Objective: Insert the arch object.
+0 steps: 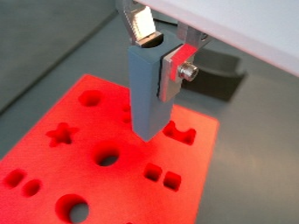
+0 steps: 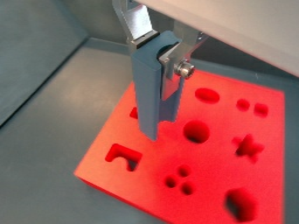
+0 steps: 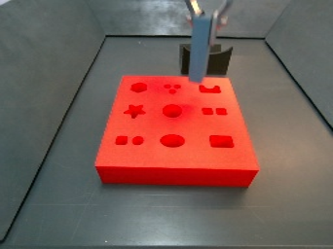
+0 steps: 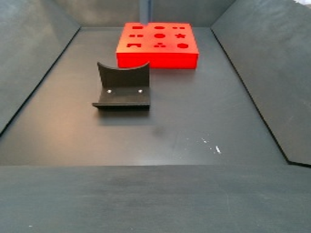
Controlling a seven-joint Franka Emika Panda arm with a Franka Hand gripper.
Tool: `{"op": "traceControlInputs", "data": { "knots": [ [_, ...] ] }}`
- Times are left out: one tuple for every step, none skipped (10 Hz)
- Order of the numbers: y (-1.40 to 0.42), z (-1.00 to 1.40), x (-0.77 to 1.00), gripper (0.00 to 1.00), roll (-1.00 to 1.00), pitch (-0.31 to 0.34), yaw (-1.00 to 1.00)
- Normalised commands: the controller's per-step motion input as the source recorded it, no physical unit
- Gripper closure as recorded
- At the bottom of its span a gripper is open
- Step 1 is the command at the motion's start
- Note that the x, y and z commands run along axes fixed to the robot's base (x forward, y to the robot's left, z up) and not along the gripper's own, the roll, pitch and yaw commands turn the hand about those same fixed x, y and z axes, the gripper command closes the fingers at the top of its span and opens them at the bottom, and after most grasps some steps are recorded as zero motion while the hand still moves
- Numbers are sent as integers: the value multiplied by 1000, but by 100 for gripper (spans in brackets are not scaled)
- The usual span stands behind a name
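My gripper (image 1: pixel 160 51) is shut on the arch object (image 1: pixel 147 87), a long blue-grey bar with a semicircular groove along one side. It hangs upright, with the flat silver fingers (image 1: pixel 177 66) clamped on its upper end; both wrist views show this (image 2: pixel 156 48). The bar's lower end (image 3: pixel 196 78) hangs well above the red board (image 3: pixel 150 126), a little to the side of the arch-shaped recess (image 3: pixel 208 88). That recess also shows in the wrist views (image 1: pixel 179 131) (image 2: pixel 122 156). I cannot make out the gripper in the side view from the far end.
The red board (image 4: pixel 158 56) has several other shaped recesses: a star (image 3: pixel 132 111), circles and squares. The dark fixture (image 4: pixel 123 86) stands on the floor beside the board, behind the bar in a side view (image 3: pixel 224 56). Grey walls enclose the dark floor.
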Motion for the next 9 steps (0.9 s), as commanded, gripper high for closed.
{"op": "traceControlInputs", "data": {
  "knots": [
    [6, -466, 351, 100, 83, 0, -886],
    [34, -406, 346, 100, 37, -7, -889],
    [54, -357, 300, 100, 0, -33, -914],
    [54, -340, 240, 100, 0, -44, -951],
    [54, -326, 203, 100, 0, -50, -974],
    [77, -269, 151, 100, -1, -53, -1000],
    [51, -120, 126, 100, -14, -27, -1000],
    [31, 0, 123, 100, -24, -13, -1000],
    [23, 0, 129, 100, -36, 0, -997]
  ]
}}
